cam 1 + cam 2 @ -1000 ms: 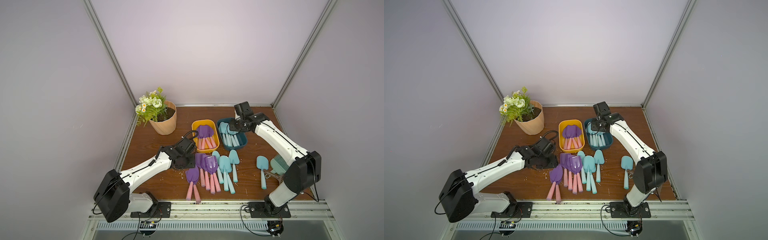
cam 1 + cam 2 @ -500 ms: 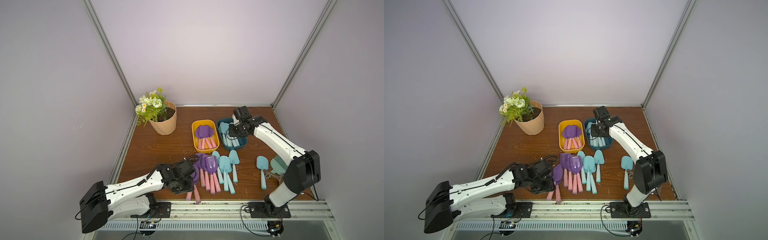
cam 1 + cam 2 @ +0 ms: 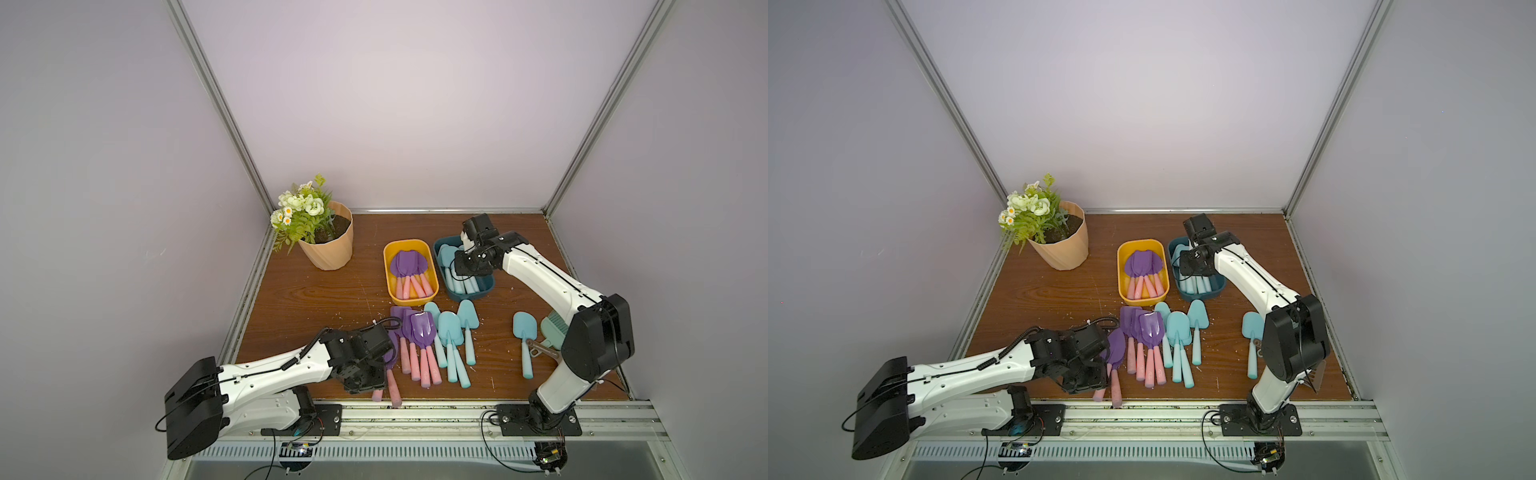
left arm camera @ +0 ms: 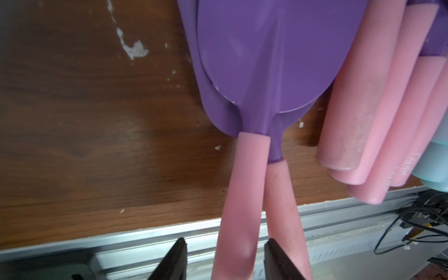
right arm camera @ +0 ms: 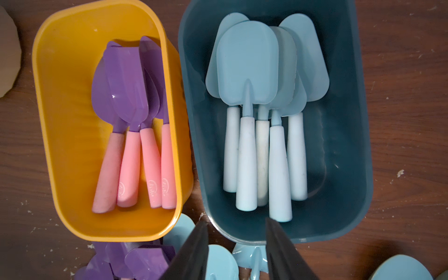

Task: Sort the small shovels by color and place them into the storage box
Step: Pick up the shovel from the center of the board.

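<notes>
Several purple shovels [image 3: 409, 266] with pink handles lie in the yellow box [image 3: 409, 245], also seen as purple shovels [image 5: 126, 97] in the right wrist view. Several aqua shovels [image 5: 247, 63] lie in the dark teal box [image 5: 358, 145]. My right gripper [image 5: 236, 225] hovers over that box's near end, open and empty. More purple shovels [image 3: 422, 328] and aqua shovels [image 3: 451, 328] lie on the table. My left gripper [image 4: 225, 244] is open, straddling the pink handle [image 4: 242, 194] of the upper of two stacked purple shovels [image 4: 266, 60] at the front edge.
A flower pot [image 3: 328, 245] stands at the back left. A single aqua shovel [image 3: 524, 328], a green brush [image 3: 555, 330] and a brown rake [image 3: 540, 347] lie beside the right arm's base. The metal rail [image 3: 415, 409] runs along the table's front edge.
My left arm swung from beside the yellow box to the front edge, over the frontmost purple shovels, and its jaws narrowed a little. My right gripper shifted slightly toward the teal box's near end.
</notes>
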{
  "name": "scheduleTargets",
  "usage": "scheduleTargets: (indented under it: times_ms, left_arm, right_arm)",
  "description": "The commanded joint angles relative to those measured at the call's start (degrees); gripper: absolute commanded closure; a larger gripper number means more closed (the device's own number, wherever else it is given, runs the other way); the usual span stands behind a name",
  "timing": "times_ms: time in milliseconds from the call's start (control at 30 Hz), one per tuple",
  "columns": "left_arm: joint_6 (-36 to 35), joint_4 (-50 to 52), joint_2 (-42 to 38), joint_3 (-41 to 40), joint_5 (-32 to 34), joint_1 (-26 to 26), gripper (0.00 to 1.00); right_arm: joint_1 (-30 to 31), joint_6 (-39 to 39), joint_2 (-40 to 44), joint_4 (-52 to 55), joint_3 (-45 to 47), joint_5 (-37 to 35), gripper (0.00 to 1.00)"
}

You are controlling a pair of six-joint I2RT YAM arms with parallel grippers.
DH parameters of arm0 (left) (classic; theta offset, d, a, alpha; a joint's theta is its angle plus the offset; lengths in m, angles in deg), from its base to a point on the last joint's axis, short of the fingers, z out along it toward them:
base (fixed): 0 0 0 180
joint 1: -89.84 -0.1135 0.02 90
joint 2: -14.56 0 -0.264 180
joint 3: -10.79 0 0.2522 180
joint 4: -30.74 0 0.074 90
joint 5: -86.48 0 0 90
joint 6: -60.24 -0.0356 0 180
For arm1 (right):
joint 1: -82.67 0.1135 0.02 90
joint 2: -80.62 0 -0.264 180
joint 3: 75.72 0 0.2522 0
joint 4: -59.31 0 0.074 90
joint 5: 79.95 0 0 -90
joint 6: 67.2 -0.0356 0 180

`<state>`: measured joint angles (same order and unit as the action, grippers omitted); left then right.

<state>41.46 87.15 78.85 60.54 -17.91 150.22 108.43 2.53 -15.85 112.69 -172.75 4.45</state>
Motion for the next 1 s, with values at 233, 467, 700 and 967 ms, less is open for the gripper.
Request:
scheduleTargets:
  times_ms: [233, 467, 700, 967]
  left_arm:
    - [-0.19, 1.32, 4.73, 0.94, 1.32, 1.65, 0.55]
    - [-1.34, 1.29, 6.90, 2.38, 3.23, 1.58, 0.88]
    - [-2.95, 2.09, 5.05, 6.10, 5.94, -1.85, 0.99]
    - [-11.18, 7.17, 9.29, 25.47, 14.19, -6.94, 0.99]
  right_arm:
    - [-0.19, 0.66, 2.27, -0.69, 0.65, 0.59, 0.56]
    - [-0.54, 0.74, 2.75, -0.70, 0.91, 0.22, 0.56]
    - [-0.62, 0.59, 2.75, -0.70, 0.91, 0.76, 0.57]
    - [-0.82, 0.31, 4.31, -0.68, 0.32, 0.45, 0.57]
